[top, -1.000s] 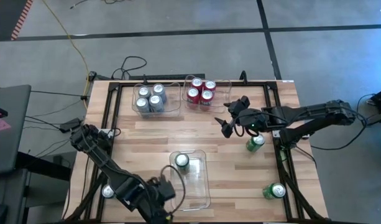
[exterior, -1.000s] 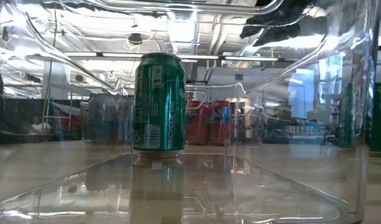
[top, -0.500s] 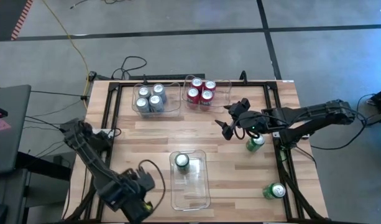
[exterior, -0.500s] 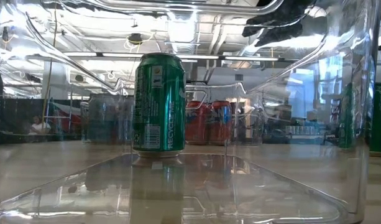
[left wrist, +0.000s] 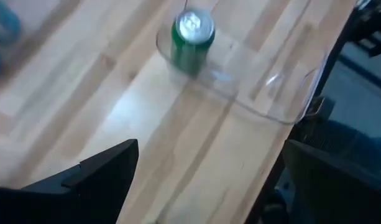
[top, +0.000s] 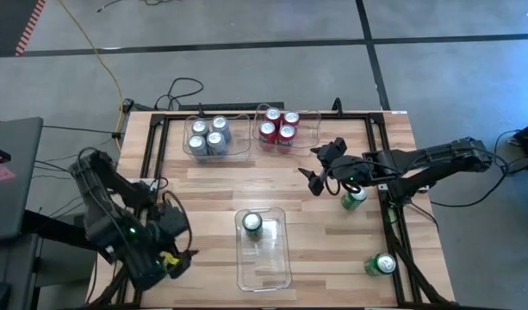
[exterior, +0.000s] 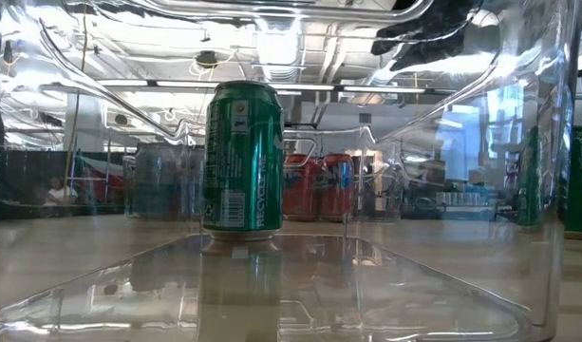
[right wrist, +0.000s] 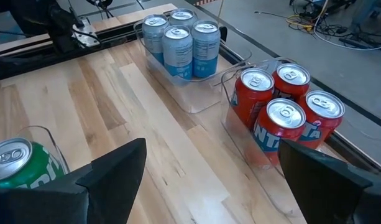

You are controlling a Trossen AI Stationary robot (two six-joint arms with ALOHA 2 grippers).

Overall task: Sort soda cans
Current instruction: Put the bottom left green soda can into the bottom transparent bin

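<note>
Left gripper (top: 173, 258), table's eight o'clock, jaws wide, empty. Right gripper (top: 313, 172), two o'clock, wide, apparently empty. One green can (top: 251, 224) stands in the near bin (top: 281, 267).

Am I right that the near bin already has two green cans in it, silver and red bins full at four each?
Not quite: the near bin holds one green can, as the high view shows. Three more green cans stand on the table. The silver cans and red cans are four each.
</note>
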